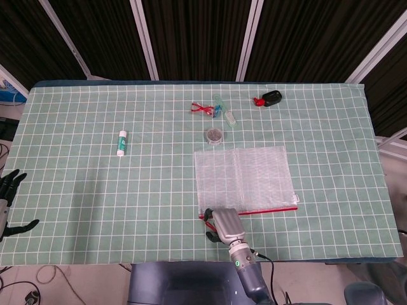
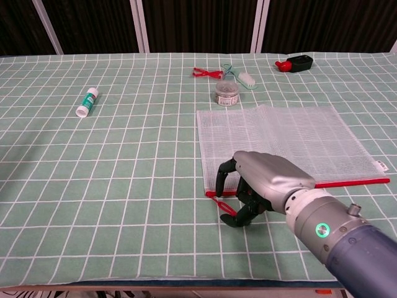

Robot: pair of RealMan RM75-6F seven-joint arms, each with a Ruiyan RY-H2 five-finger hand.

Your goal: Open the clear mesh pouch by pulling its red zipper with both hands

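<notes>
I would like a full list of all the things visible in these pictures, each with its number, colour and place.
table cloth: one, green with white grid, covers the table.
mesh pouch: one, clear with red zipper edge, right of centre, near side.
zipper cord: one, red, at the pouch's near left corner.
glue stick: one, white with green, left part.
small jar: one, clear, just behind the pouch.
red string: one, far centre.
small brush: one, pale, beside the string.
black device: one, with red part, far right.
left robot hand: dark, at the left edge, off the table.
right robot hand: grey and black, at the zipper cord.
</notes>
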